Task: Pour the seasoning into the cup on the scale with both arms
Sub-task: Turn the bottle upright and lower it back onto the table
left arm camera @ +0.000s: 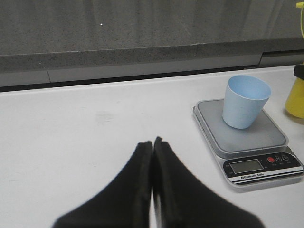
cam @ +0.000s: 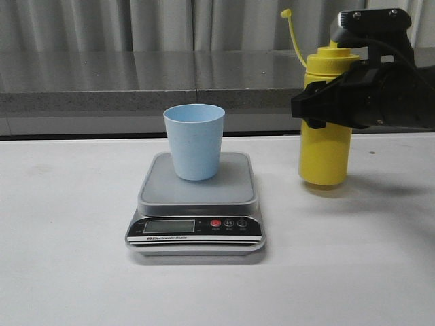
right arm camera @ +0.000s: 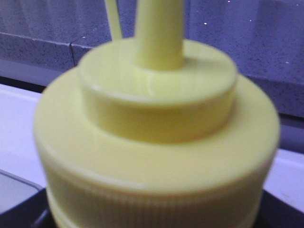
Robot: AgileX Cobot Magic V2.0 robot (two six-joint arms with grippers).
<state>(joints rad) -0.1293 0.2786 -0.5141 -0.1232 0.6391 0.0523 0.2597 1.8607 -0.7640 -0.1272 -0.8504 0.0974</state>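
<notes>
Grey curtains and a dark speckled ledge back your white bench (cam: pixel 68 238), where the flat grey digital scale (cam: pixel 197 204) sits at centre frame with the small pale blue plastic cup (cam: pixel 194 140) upright on its platform, mouth open and ready to receive. At the right of the frame the tall yellow squeeze bottle of seasoning (cam: pixel 325 122) seems to hang just above the bench, well clear of the scale, and your right pincer (cam: pixel 319 102) is wrapped around its upper body, probably so it can be lifted higher and tipped toward the cup. Your left pincer (left arm camera: pixel 152 142) is closed on nothing, parked high and away from the scale. You cannot read the display, the bottle's nozzle is hidden behind the arm, and the right wrist view is filled by a blurred cap.
</notes>
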